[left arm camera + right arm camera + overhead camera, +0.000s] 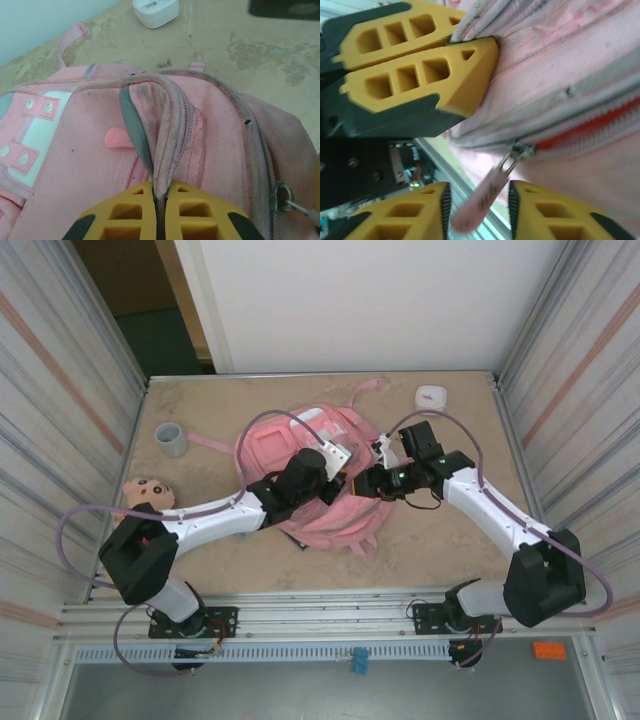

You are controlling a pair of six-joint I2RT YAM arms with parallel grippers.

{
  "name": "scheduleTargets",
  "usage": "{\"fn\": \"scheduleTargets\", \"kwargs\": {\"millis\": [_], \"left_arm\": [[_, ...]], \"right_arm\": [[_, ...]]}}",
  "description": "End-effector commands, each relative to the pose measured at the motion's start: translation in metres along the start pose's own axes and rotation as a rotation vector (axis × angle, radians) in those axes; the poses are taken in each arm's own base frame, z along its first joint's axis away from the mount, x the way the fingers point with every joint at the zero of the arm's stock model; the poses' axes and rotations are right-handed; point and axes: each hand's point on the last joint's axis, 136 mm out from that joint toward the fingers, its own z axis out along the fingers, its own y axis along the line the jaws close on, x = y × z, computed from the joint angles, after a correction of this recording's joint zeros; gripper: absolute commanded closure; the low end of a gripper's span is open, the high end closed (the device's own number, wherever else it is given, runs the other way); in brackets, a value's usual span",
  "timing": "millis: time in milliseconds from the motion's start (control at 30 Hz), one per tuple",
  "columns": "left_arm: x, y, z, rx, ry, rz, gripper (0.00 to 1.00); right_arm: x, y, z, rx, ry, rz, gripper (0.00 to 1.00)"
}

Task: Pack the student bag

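- Pink fabric of the student bag (pixel 268 443) lies flat on the sandy table (pixel 450 540), directly beneath both grippers, which meet over its right half.
- From the left wrist, the left gripper (pixel 161 192) is pinched together on a raised fold of the bag's zipper edge. The grey-lined seam rises straight ahead of its yellow fingers (pixel 200 215).
- Ahead of that gripper, past the top of the bag, a small white box (pixel 156 11) sits on the table.
- From the right wrist, the right gripper (pixel 480 189) has its jaws apart.
- The pink pull tab (pixel 475 212) hangs tilted in the gap between them. Whether it touches either pad cannot be told.
- Just above the right fingertips sits the metal slider (pixel 520 150), at the end of a zipper line showing a red strip.
- The left gripper's clamped fingers lie close ahead of the right gripper, slightly to its left.
- Well to the left of the left gripper stands a grey cup (pixel 170 438).
- A doll head (pixel 148 494) rests beside the left arm's elbow.
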Motion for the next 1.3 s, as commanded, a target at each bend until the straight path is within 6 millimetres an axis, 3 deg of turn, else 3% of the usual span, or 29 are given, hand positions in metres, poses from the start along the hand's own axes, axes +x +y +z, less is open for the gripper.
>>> {"fn": "scheduleTargets", "kwargs": {"millis": [0,133,467,733,900,1067,1267], "left_arm": [[-0.055,-0.005,-0.016,0.059,-0.213,0.073,1.00],[-0.056,-0.020,-0.029,0.252,-0.264,0.156,1.00],[-0.056,-0.046,-0.049,0.469,-0.323,0.388,1.00],[-0.059,-0.037,-0.062,0.497,-0.360,0.413,1.00],[-0.051,-0.026,-0.058,0.443,-0.321,0.425,1.00],[-0.049,-0.030,-0.066,0.468,-0.342,0.435,1.00],[-0.047,-0.044,-0.069,0.583,-0.333,0.469,1.00]], "right_arm": [[-0.010,0.014,-0.036,-0.106,-0.094,0.055,0.53],[-0.026,0.010,-0.052,-0.188,-0.170,0.135,0.44],[-0.044,-0.010,-0.033,-0.196,-0.166,0.313,0.42],[-0.058,-0.031,-0.017,-0.167,-0.192,0.431,0.40],[-0.053,-0.041,-0.011,-0.127,-0.158,0.454,0.35],[-0.056,-0.037,-0.004,-0.151,-0.154,0.471,0.34],[-0.077,-0.018,0.000,-0.223,-0.185,0.439,0.40]]}}
